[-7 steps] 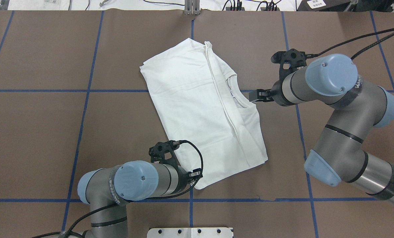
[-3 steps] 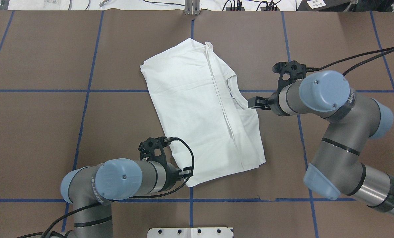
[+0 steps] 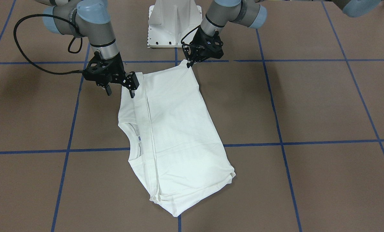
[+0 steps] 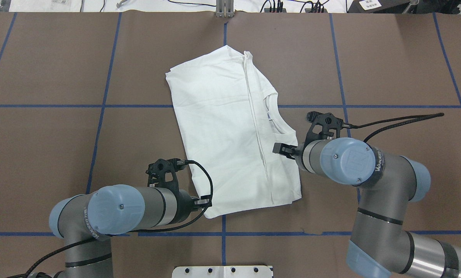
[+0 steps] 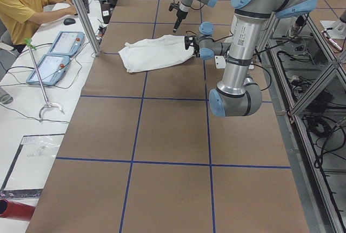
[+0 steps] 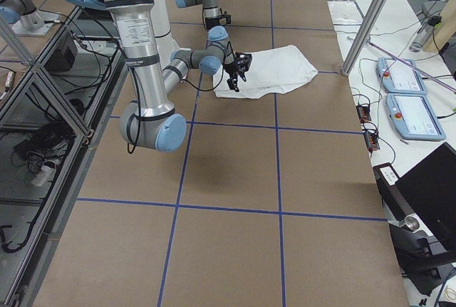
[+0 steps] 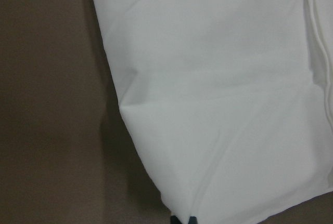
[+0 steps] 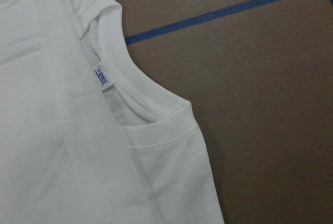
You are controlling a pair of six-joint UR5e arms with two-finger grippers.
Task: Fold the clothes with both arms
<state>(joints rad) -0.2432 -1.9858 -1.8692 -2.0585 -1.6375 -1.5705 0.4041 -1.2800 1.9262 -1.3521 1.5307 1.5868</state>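
The clothes are one white T-shirt point(image 4: 222, 127), folded lengthwise and lying at a slant in the middle of the table point(image 3: 175, 135). Its ribbed collar point(image 8: 140, 96) and small neck tag point(image 8: 102, 76) face the right arm. My left gripper point(image 4: 204, 201) is shut on the shirt's near corner, which rises slightly into it point(image 3: 188, 62); the left wrist view shows that cloth point(image 7: 223, 104) running down to the closed tips. My right gripper point(image 3: 121, 91) is open at the shoulder edge below the collar point(image 4: 280, 148), one finger over cloth and one over bare table, holding nothing.
The brown table point(image 4: 41, 154) carries a grid of blue tape lines. The white pedestal base point(image 3: 174, 22) stands at the robot's edge. Cables point(image 4: 276, 5) lie along the far edge. A seated person point(image 5: 21, 6) and two control tablets point(image 5: 57, 54) are at a side desk.
The left gripper has pulled back to the left, dragging the shirt's near corner and turning the shirt straighter. The right gripper has moved from beside the collar toward the robot, over the shoulder edge.
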